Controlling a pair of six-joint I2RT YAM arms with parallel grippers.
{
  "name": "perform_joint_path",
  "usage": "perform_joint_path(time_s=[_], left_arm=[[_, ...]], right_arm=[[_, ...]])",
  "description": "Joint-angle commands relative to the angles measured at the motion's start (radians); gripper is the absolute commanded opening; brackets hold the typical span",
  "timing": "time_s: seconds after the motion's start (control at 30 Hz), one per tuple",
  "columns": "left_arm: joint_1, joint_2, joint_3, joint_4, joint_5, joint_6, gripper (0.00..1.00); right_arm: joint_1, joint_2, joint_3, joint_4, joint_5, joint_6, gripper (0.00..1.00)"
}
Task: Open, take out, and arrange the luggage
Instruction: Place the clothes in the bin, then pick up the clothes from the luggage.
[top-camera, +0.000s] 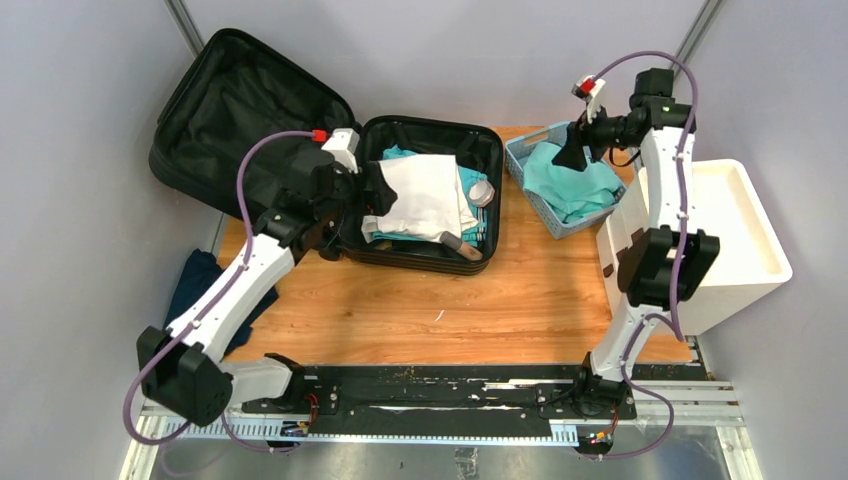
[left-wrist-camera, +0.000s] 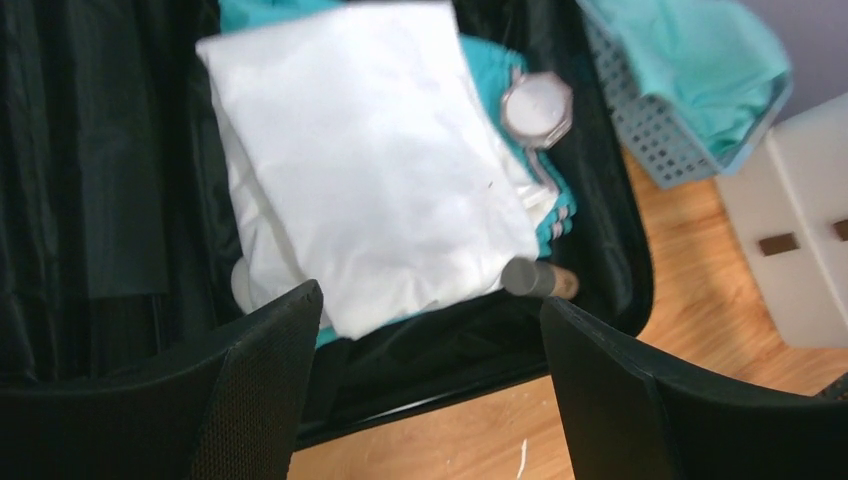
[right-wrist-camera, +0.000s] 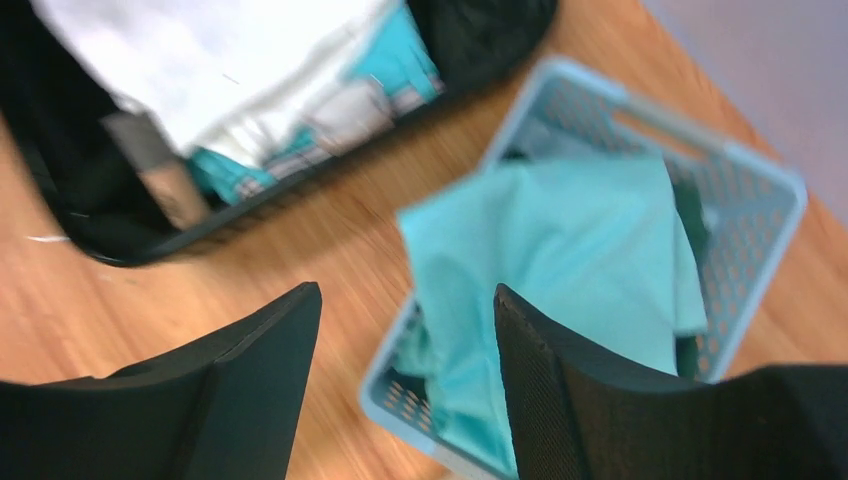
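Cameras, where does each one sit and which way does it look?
Top view: high above and behind the arms, looking down at the table; both whole arms show.
Left wrist view: on the left arm, looking down into the open suitcase at the white cloth; the left claw shows, open.
Right wrist view: on the right arm, looking down at the blue basket holding teal cloth; the right claw shows, open.
Shared: both wrist views catch the suitcase and the blue basket.

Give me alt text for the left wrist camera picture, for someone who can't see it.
The open left gripper hovers over the open luggage, where a white cloth lies on teal clothes beside a round jar. A blue basket of teal fabric and a white drawer unit stand at right.
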Motion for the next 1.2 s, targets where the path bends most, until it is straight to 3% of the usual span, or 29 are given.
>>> perform_joint_path(time_s=[0.0, 0.13, 0.3, 0.47, 0.63, 0.9, 1.17], left_arm=[[0.008, 0.097, 0.021, -0.154, -0.025, -0.120, 0.82], [0.006, 0.226, 0.045, -0.145, -0.030, -0.183, 0.77], [0.006, 0.395, 0.169, -0.178, -0.035, -0.083, 0.79], [0.005, 0.463, 0.283, -0.196, -0.013, 0.024, 0.81], [0.006, 0.370, 0.227, -0.157, -0.033, 0.034, 0.81], [0.006, 0.160, 0.052, -0.100, -0.081, -0.039, 0.82], [0.006, 0.044, -0.051, -0.100, -0.118, -0.109, 0.82]], right_arm=[[0.004, -0.033, -0.100, -0.039, -0.380, -0.015, 0.68], [0.043, -0.020, -0.155, -0.041, -0.445, 0.058, 0.68], [0.115, 0.008, -0.168, -0.010, -0.370, 0.125, 0.68], [0.202, 0.099, -0.110, 0.279, -0.267, 0.399, 0.69], [0.303, 0.294, 0.117, 0.385, -0.155, 0.625, 0.73], [0.383, 0.446, 0.184, 0.637, 0.037, 0.869, 0.79], [0.402, 0.549, 0.229, 0.759, 0.140, 0.949, 0.79]])
